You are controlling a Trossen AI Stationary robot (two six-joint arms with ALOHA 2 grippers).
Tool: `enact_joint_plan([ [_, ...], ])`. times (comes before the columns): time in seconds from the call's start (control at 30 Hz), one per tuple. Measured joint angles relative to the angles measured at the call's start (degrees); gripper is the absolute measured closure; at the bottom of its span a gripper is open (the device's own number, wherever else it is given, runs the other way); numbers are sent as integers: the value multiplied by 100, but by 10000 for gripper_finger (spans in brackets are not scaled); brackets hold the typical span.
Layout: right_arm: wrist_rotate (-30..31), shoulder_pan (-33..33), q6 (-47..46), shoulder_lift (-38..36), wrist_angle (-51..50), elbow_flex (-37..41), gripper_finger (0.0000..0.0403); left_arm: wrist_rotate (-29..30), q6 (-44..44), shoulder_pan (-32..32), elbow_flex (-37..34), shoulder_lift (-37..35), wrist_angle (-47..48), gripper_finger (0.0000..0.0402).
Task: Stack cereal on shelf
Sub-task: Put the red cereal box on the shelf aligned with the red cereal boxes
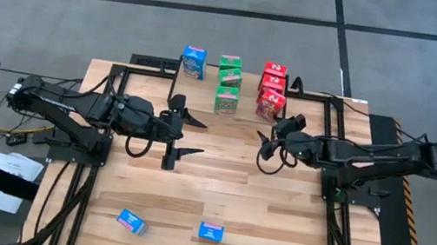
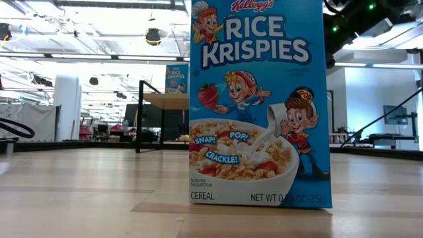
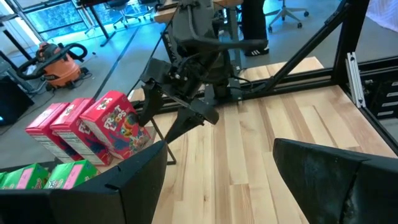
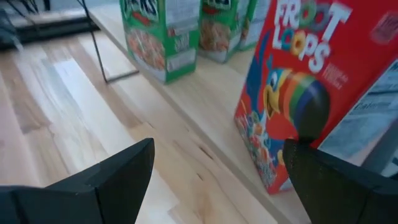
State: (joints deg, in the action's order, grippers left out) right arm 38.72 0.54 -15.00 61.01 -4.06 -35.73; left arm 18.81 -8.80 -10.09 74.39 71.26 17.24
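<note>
Two matte-black jointed arms with looped black cables; the left gripper (image 1: 179,133) and right gripper (image 1: 270,136) carry dark wedge-shaped fingers.

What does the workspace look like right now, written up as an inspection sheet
Surface: slatted light-wood tabletop, clean.
Job's things: raised light-wood shelf holds three red cereal boxes, three green cereal boxes and one blue cereal box; two more blue cereal boxes lie near the front edge.
Clutter: nothing seen.
Grippers: left hand open, empty, mid-table; right hand open, empty, beside the red boxes.
Cables: black loops under both arms.
Surroundings: grey floor, orange vacuum.
</note>
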Motion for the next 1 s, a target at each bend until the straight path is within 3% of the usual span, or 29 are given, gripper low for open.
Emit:
enact_joint_plan([
  [0.47, 457, 0, -155, 0, -233, 0, 23, 0, -2, 1, 0, 0, -3, 118],
  [0.77, 366, -17, -165, 0, -128, 0, 23, 0, -2, 1, 0, 0, -3, 118],
  [1.0, 381, -297, -357, -297, -923, -170, 23, 2, 1, 1, 0, 0, -1, 118],
])
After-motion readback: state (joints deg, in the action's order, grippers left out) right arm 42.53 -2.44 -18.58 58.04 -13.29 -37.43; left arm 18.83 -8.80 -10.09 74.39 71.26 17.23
